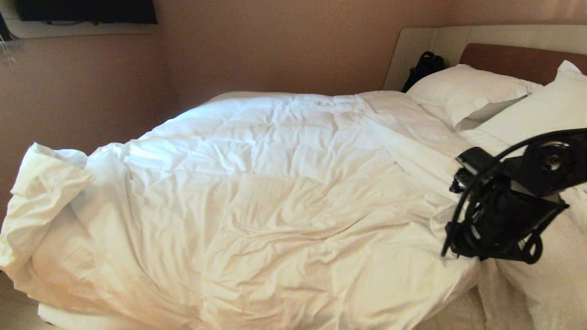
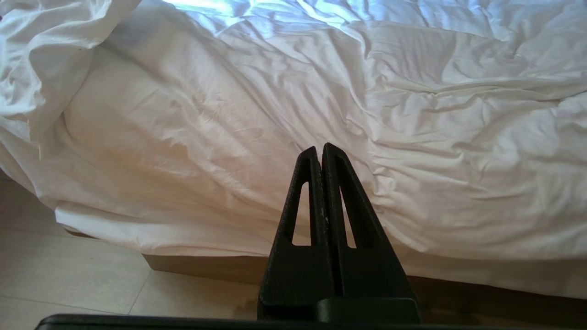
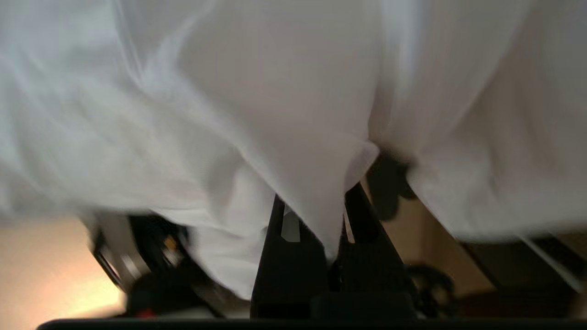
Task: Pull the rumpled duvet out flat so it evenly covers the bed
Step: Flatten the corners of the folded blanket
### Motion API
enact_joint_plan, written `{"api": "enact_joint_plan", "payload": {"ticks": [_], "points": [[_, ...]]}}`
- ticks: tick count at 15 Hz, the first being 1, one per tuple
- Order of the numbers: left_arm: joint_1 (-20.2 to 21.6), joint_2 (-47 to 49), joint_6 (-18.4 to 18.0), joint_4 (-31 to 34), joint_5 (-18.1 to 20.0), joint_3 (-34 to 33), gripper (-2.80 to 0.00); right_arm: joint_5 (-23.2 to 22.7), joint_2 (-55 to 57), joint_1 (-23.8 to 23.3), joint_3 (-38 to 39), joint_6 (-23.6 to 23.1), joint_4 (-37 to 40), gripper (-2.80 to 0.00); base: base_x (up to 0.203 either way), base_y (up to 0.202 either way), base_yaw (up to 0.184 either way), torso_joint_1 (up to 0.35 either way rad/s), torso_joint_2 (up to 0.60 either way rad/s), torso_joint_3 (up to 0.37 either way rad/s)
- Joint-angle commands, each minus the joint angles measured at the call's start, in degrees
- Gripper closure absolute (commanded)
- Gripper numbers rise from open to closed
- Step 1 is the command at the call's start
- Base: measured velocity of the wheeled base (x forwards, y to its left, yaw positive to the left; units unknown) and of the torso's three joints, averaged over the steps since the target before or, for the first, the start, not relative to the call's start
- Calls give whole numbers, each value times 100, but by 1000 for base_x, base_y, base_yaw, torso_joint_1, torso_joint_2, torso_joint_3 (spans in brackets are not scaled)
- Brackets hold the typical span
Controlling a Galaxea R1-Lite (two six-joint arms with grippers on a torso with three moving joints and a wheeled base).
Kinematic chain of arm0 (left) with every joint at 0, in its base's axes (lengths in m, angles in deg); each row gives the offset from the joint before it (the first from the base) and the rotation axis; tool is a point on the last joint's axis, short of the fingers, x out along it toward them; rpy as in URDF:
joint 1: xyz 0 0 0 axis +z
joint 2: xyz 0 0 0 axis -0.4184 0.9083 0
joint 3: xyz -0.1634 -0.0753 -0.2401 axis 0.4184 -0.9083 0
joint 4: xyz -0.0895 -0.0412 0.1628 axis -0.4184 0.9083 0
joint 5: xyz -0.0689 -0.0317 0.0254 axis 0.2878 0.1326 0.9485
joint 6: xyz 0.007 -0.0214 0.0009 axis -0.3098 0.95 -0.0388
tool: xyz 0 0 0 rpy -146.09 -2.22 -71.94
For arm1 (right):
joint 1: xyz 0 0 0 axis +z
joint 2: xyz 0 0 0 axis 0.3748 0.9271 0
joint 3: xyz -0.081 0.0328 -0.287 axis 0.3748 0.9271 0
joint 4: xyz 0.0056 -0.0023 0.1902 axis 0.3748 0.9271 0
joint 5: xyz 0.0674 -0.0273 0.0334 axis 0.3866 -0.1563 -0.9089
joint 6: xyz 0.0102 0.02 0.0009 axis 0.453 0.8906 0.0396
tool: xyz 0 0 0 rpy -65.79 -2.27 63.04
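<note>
**Pincer tips buried in cloth**

A fold of the duvet (image 3: 316, 151), heaped across the bed (image 2: 206, 266), is clamped by the right pincer (image 3: 321, 220), its fingertips hidden by fabric. The left pincer (image 2: 321, 153) is clenched empty beside the bed's edge.

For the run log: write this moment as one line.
right end effector: shut on duvet edge | left end effector: shut, idle beside bed | duvet: rumpled

Right gripper (image 3: 331, 215) fingers pinch a duvet (image 3: 293, 114) fold — blurred.
</note>
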Motion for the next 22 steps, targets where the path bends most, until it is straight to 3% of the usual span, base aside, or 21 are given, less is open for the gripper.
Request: {"api": "enact_joint_plan", "payload": {"ticks": [1, 5, 10, 18, 22], "points": [[1, 0, 4, 0, -4, 0, 0, -144, -994, 6, 573, -545, 43, 0, 0, 0, 0, 0, 0, 0], [1, 0, 4, 0, -4, 0, 0, -353, -2166, 10, 1854, -1200, 66, 0, 0, 0, 0, 0, 0, 0], [1, 0, 4, 0, -4, 0, 0, -508, -2781, 12, 2934, -1751, 35, 0, 0, 0, 0, 0, 0, 0], [1, 0, 4, 0, -4, 0, 0, -622, -2984, 21, 3757, -1977, 16, 0, 0, 0, 0, 0, 0, 0], [1, 0, 4, 0, -4, 0, 0, -631, -2975, 21, 4460, -2214, -652, 0, 0, 0, 0, 0, 0, 0]]}}
